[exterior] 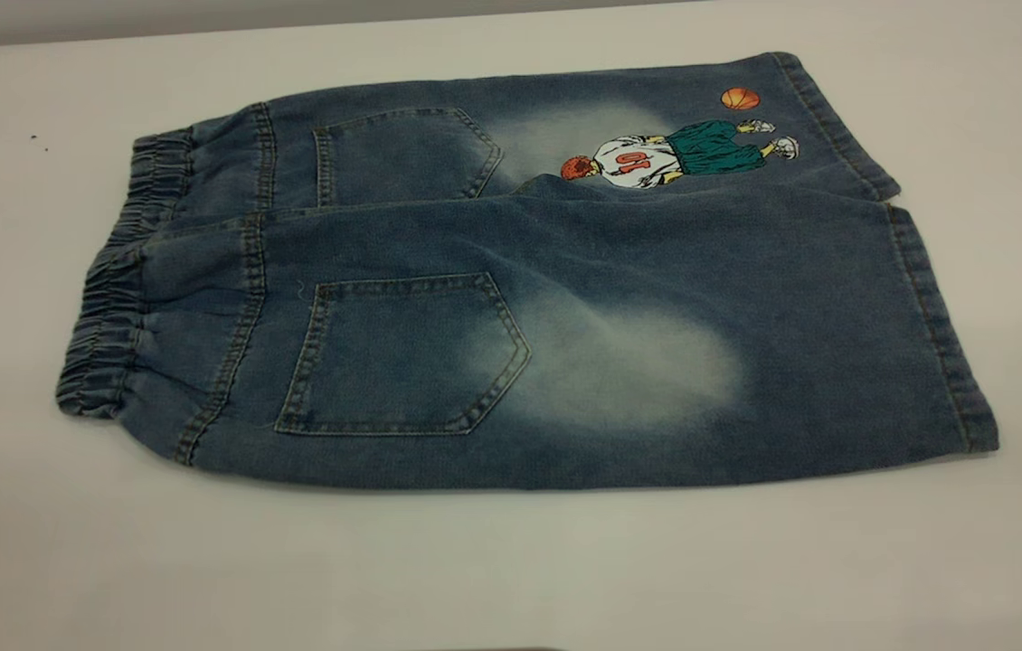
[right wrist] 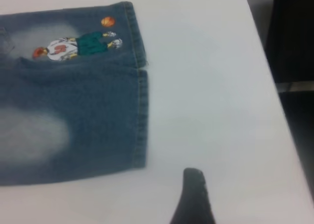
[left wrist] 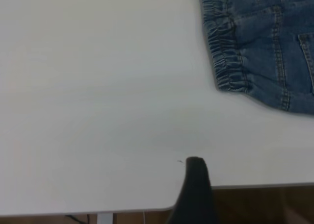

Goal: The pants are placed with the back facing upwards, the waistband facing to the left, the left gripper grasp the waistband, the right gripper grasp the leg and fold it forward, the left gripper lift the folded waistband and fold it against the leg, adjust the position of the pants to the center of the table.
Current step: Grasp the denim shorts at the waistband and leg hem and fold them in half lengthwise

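I have the pants (exterior: pixel 511 298) lying flat and unfolded on the table (exterior: pixel 68 561), back side up, both back pockets showing. The waistband (exterior: pixel 113 307) sits at the left end in the exterior view, and the two hems point right. The plain leg (exterior: pixel 746 344) with its faded patch is the nearer one; the leg with the basketball-player print (exterior: pixel 683 154) lies behind it, their inner edges touching along most of the length and parting slightly at the hems.

From the left wrist camera, only one black fingertip of the left gripper (left wrist: pixel 195 185) shows, above bare table near the table's edge. It is well apart from the waistband's corner (left wrist: pixel 230 79) and touches no cloth. I cannot tell how far this claw is open, since the second finger is out of view; it holds nothing that I can see.

From the right wrist camera, again a single dark fingertip of the right gripper (right wrist: pixel 194 194) shows, over bare table just past the plain leg's hem corner (right wrist: pixel 140 158), near it but not touching. Its opening I cannot tell either.

Neither arm appears in the exterior view.
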